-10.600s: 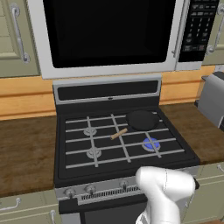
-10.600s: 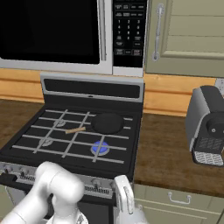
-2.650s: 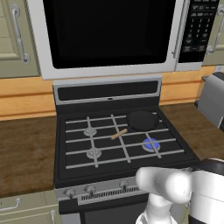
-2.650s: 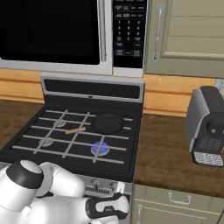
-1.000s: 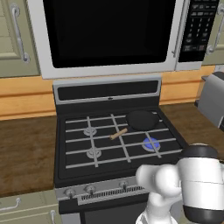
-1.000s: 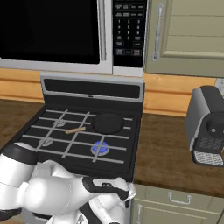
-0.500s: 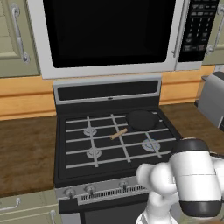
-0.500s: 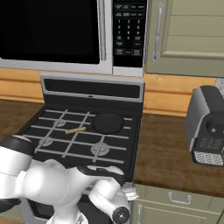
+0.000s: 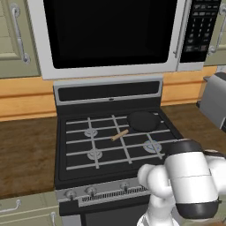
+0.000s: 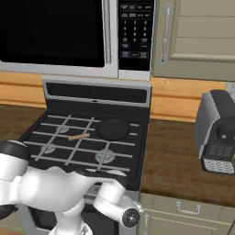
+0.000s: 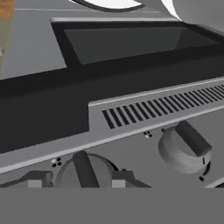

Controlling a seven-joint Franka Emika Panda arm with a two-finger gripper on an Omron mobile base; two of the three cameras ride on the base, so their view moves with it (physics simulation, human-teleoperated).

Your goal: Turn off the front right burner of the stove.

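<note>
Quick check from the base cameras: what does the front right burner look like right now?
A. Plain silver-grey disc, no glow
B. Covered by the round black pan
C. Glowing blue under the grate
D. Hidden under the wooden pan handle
A: the front right burner shows as a plain silver-grey disc under the pale grate bars with no blue glow, while the black pan sits behind it on the stove.

White rounded arm (image 9: 185, 185), dark joints

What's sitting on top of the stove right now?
On the stove: a round black pan at the back right, its wooden handle mid-grate. The robot arm covers the front right corner.
</note>
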